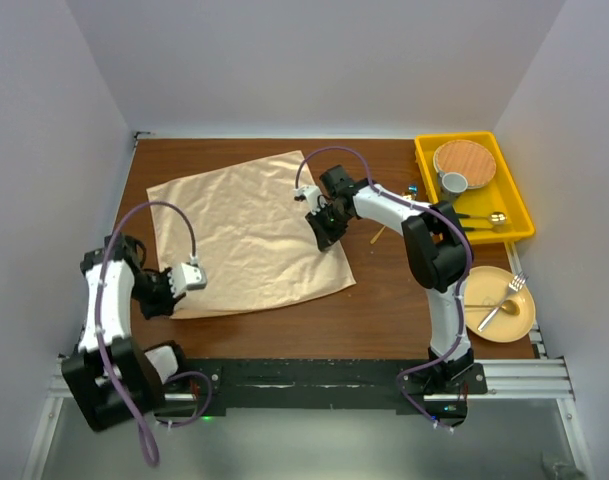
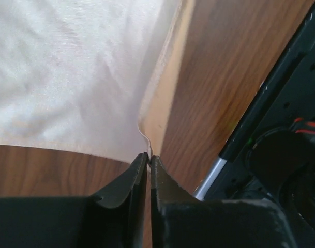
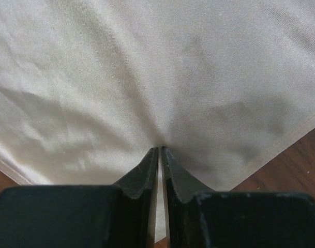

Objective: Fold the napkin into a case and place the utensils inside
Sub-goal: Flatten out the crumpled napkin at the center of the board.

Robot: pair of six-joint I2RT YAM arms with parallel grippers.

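Note:
The peach satin napkin [image 1: 244,235] lies spread flat on the wood table, in one layer; no case is in view. My left gripper [image 1: 166,300] sits at its near-left corner, and the left wrist view shows the gripper [image 2: 148,155] shut on the corner tip of the napkin [image 2: 69,67]. My right gripper [image 1: 324,235] is at the cloth's right edge; its wrist view shows it [image 3: 160,149] shut on a pinch of napkin [image 3: 147,67], with cloth running down between the jaws. Utensils, a silver fork [image 1: 511,288] and a gold spoon [image 1: 492,315], rest on a yellow plate [image 1: 524,322] at the right.
A yellow tray [image 1: 424,160] at the back right holds a round wood-toned plate [image 1: 464,158], a grey cup [image 1: 454,182] and another gold spoon [image 1: 484,218]. A small stick-like piece [image 1: 379,235] lies beside the right arm. White walls close in on three sides.

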